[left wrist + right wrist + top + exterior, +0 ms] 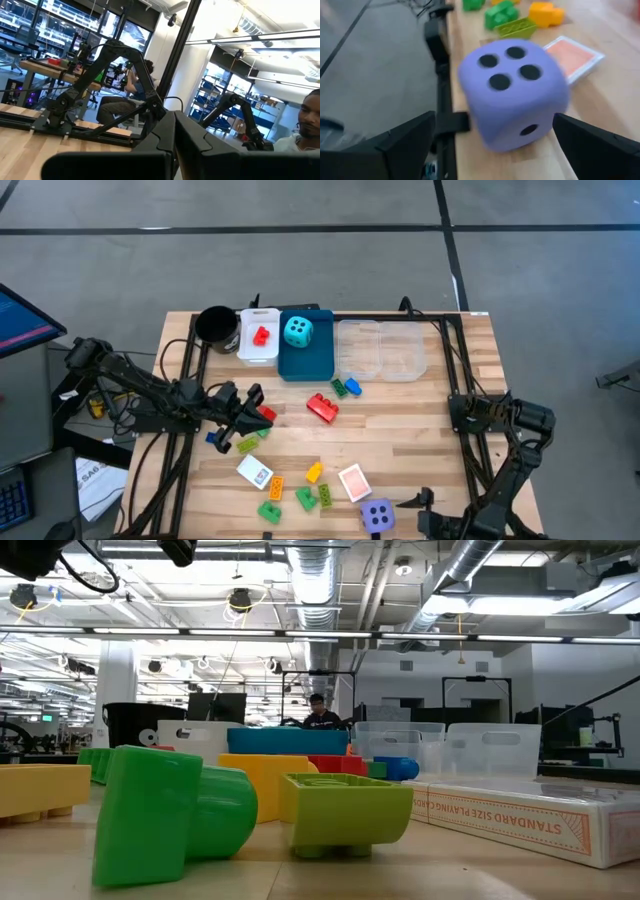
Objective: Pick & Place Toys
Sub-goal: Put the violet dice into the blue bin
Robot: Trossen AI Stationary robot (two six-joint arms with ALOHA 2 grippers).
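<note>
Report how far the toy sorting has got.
Done: a red brick lies in the white tray and the cyan die in the blue tray. In hand: the right gripper, open, is still short of the purple die at the table's near edge; the left gripper is shut over the bricks. Left: scattered bricks and two cards; the clear trays hold nothing.

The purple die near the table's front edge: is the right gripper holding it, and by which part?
No. The right gripper is open, still short of the purple die, not touching it. The die rests on the table.
</note>
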